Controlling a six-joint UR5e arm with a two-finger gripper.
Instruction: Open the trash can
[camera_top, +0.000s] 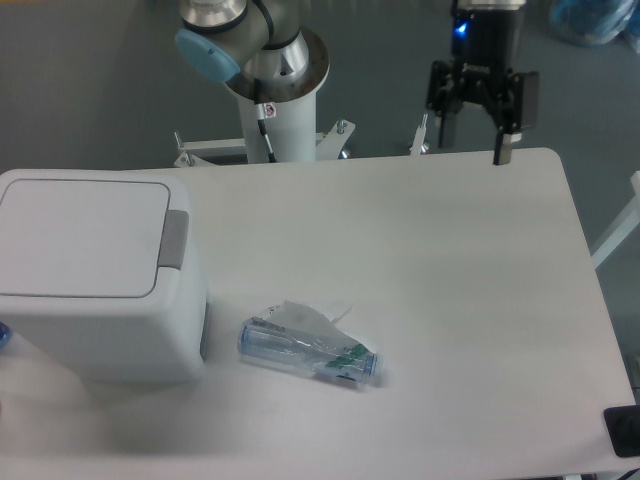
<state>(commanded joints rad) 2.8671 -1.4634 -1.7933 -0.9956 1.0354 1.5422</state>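
Trash can (95, 275) lid shut, left edge cropped; jaws (472, 145) apart

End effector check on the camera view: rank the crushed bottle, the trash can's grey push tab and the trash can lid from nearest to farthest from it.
From the open end effector at the table's far edge:
1. Crushed bottle, near the table's middle front.
2. Grey push tab, on the trash can's right edge.
3. Trash can lid, far left.
Bottle and tab are close in this view; the order is tentative.

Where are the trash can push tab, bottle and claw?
push tab (174, 239): fixed camera, middle of the grey tab.
bottle (308, 352): fixed camera, middle of the crushed clear body.
claw (472, 142): fixed camera, midway between fingertips.
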